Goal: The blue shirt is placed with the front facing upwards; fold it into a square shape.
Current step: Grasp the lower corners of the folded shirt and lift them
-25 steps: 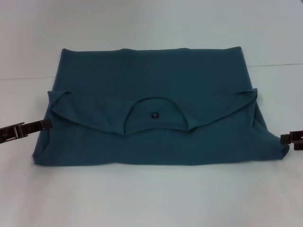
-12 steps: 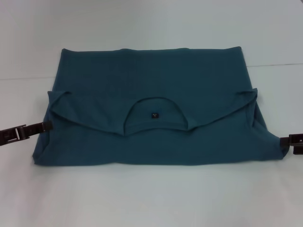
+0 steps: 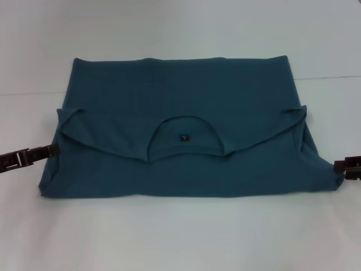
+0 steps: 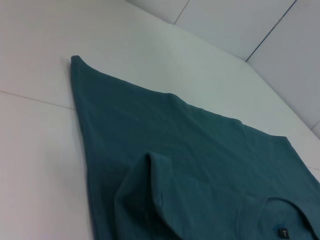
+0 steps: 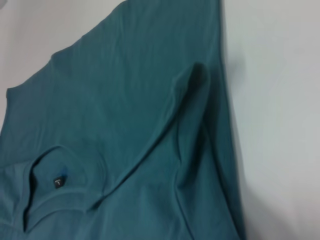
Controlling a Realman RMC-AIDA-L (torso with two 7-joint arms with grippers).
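The blue shirt [image 3: 180, 101] lies flat on the white table, its upper part folded down over the lower part so the plain teal side shows. The collar with its small dark neck label [image 3: 184, 137] sits at the middle of the folded flap. My left gripper [image 3: 53, 149] is at the shirt's left edge, a little below the folded sleeve corner. My right gripper [image 3: 338, 165] touches the shirt's lower right corner. The left wrist view shows the shirt [image 4: 190, 150] and the label [image 4: 283, 232]. The right wrist view shows the shirt [image 5: 125, 100], a raised sleeve fold and the label [image 5: 58, 182].
The white table [image 3: 180, 237] surrounds the shirt on all sides, with a faint seam line [image 3: 34, 93] running across behind it. No other objects are in view.
The left gripper has drawn slightly outward to the left. The right gripper shifted out and back toward the shirt's corner. The shirt has not moved.
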